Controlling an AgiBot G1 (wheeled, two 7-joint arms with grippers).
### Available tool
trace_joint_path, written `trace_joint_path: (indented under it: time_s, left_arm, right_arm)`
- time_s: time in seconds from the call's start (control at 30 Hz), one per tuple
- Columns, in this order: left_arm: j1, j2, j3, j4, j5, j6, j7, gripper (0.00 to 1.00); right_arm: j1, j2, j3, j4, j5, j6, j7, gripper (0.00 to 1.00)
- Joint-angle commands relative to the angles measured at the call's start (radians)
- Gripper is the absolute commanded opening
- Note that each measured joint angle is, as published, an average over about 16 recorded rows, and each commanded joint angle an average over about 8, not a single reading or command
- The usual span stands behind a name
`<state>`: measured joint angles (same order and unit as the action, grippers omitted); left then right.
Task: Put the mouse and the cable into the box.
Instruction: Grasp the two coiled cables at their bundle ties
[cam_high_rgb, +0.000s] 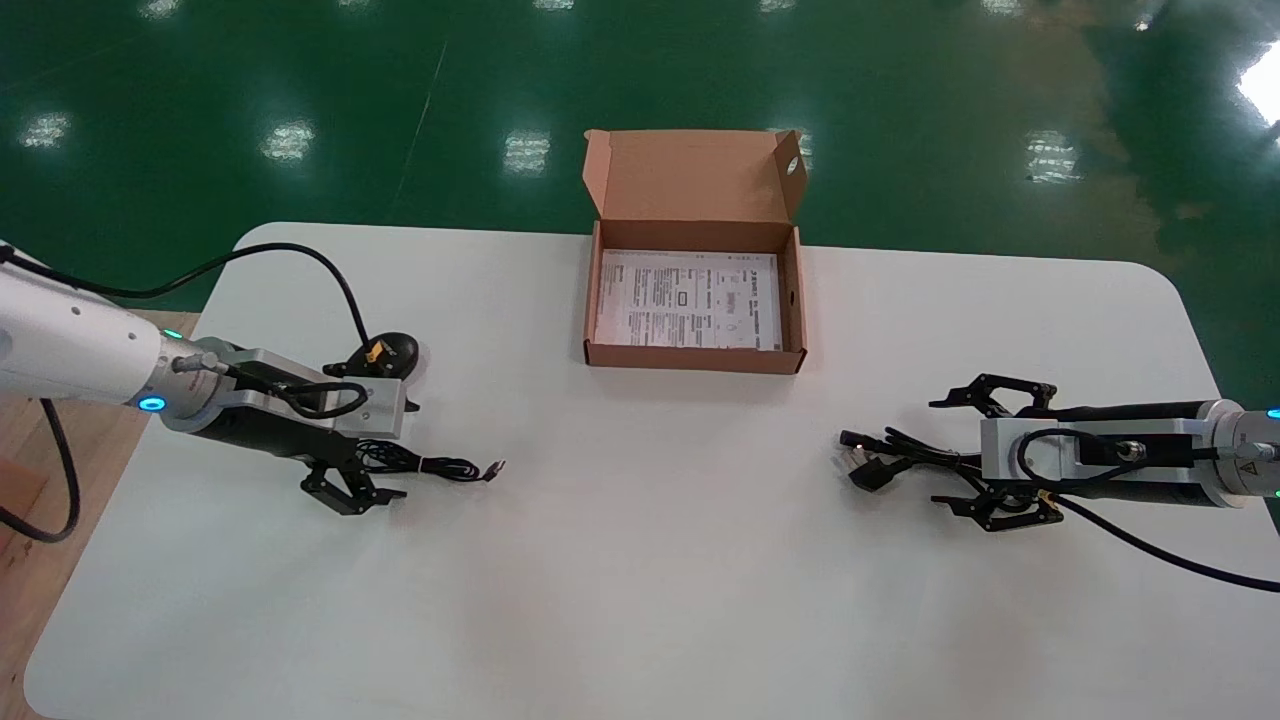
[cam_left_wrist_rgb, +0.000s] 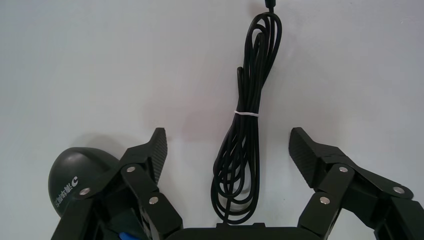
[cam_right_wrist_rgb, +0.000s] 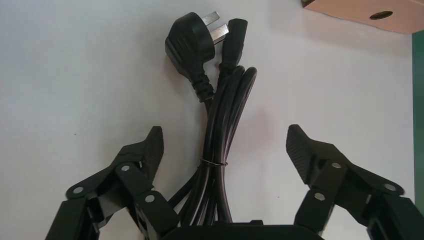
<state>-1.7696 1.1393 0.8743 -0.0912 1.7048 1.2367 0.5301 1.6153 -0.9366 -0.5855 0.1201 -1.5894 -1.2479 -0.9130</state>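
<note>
Straddling the mouse cord (cam_left_wrist_rgb: 243, 135) near the table's (cam_high_rgb: 640, 550) left edge, left gripper (cam_left_wrist_rgb: 227, 150) spread wide; right gripper (cam_right_wrist_rgb: 225, 145) likewise over the cable (cam_right_wrist_rgb: 222, 115), plug pins (cam_right_wrist_rgb: 219, 31) visible only from its wrist.

White worktop (cam_high_rgb: 640, 560), rounded corners. Open cardboard box (cam_high_rgb: 694, 358) sits at far centre, with its lid flap upright on the far side. Black mouse (cam_high_rgb: 392, 352) lies at left. A thin black cord (cam_high_rgb: 440, 466), bundled with a white tie, lies just near of it. Tied black power cable (cam_high_rgb: 890, 455) lies at right, plug end toward centre.
</note>
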Motion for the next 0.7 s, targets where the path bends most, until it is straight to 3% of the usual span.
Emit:
trace_joint_path:
  time_s: [0.03,0.7]
  left_arm:
    - [0.000,-0.001,0.000,-0.002,0.000,0.001,-0.001,0.00]
    - [0.002,-0.004,0.000,-0.010,-0.001,0.002,-0.004,0.00]
  right_arm:
    - [-0.001,0.001,0.000,0.003,0.001,-0.002,0.000,0.00]
    - [-0.004,0.004,0.001,0.012,0.002,-0.007,-0.001,0.00]
